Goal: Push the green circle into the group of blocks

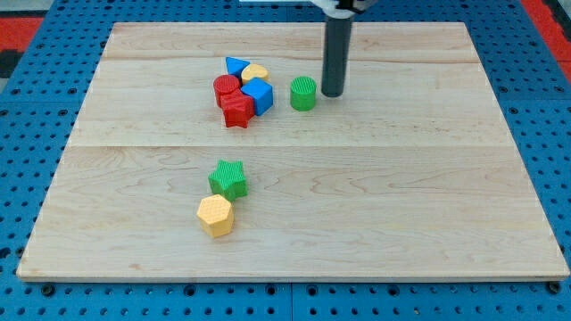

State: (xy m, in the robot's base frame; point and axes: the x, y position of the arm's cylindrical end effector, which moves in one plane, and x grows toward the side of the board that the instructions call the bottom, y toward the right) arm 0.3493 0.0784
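Observation:
The green circle [303, 93] stands on the wooden board [401, 196], upper middle. My tip [332, 94] is just to its right, almost touching it. To the circle's left, a small gap away, is the group: a blue triangle [236, 66], a yellow block [256, 73], a red circle [227, 88], a blue cube [259, 94] and a red star [237, 111], all packed together.
A green star [229, 178] and a yellow hexagon [216, 216] sit touching each other lower on the board, left of centre. Blue pegboard [36, 107] surrounds the board.

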